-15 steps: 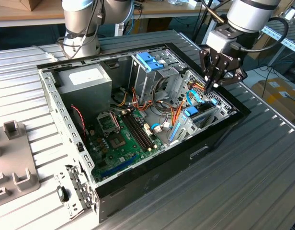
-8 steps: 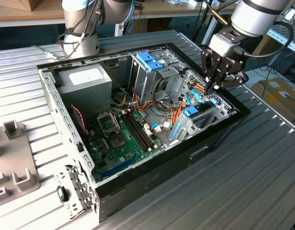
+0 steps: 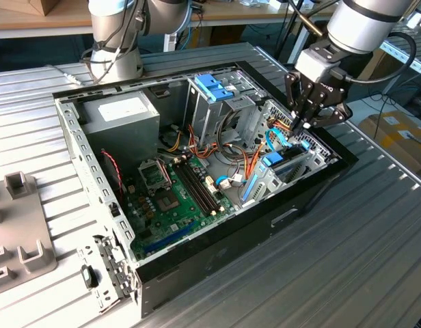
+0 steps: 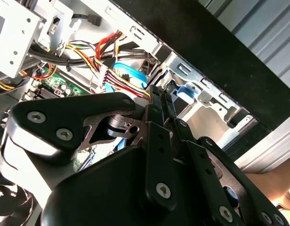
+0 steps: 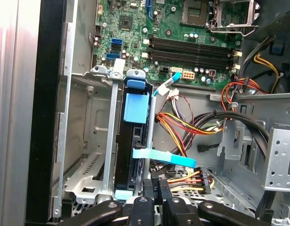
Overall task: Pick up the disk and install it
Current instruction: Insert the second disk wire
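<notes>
Ribbed metal tabletop carried an opened case, its board exposed. At the case's end on the exterior view's right, the gripper was lowered, fingers drawn close together over the disk, which stood on edge in its bay. Whether the disk was gripped could not be told. The seating step was judged in hand; a straight push along the rails seemed called for.
</notes>
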Action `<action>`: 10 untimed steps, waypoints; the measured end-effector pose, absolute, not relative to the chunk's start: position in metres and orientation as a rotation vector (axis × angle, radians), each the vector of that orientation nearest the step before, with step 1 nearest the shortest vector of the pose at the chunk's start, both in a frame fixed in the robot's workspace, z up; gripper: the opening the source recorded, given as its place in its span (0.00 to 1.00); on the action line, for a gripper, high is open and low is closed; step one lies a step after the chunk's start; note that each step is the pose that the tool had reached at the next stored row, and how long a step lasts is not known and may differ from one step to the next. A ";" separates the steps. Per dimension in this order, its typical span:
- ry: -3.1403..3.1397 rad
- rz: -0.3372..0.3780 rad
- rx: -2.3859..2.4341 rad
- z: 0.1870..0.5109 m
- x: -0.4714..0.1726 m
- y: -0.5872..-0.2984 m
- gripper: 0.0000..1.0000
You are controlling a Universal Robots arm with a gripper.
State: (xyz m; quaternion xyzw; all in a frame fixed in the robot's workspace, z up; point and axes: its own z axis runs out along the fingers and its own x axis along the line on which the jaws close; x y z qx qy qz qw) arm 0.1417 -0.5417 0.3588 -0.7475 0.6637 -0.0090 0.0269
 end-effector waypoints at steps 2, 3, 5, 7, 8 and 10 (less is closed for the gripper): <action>2.050 -0.028 -2.309 0.358 0.142 -0.542 0.17; 2.050 -0.028 -2.309 0.357 0.141 -0.543 0.17; 2.050 -0.028 -2.309 0.356 0.141 -0.545 0.17; 2.050 -0.028 -2.308 0.355 0.141 -0.549 0.17; 2.051 -0.027 -2.308 0.354 0.141 -0.551 0.17; 2.052 -0.028 -2.307 0.354 0.141 -0.553 0.17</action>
